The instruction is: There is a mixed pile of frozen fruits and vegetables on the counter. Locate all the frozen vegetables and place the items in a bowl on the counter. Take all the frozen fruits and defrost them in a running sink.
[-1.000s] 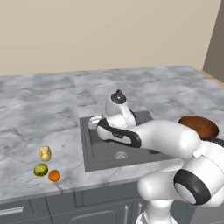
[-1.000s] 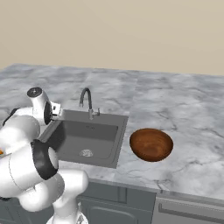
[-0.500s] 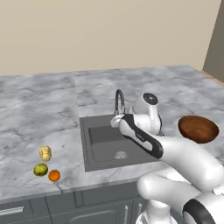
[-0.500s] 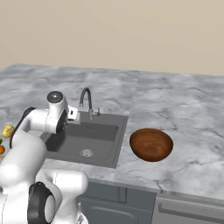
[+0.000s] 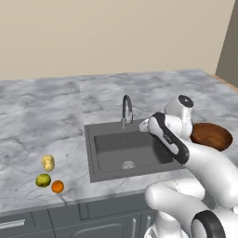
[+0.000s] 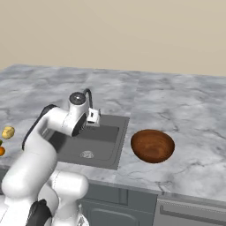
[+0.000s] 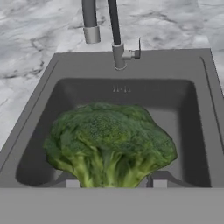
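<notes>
I am holding the broccoli floret (image 7: 109, 144) between the jaws, which are closing on its stalk, and it is hanging over the sink (image 7: 131, 94) basin. The faucet (image 7: 116, 35) is standing just beyond the jaws. The bowl (image 6: 152, 145) is sitting on the desk (image 6: 185, 106) off to one side, while the potato (image 5: 48, 162), the yellow-green fruit (image 5: 43, 180) and the orange ball (image 5: 57, 186) are lying close together on the other.
</notes>
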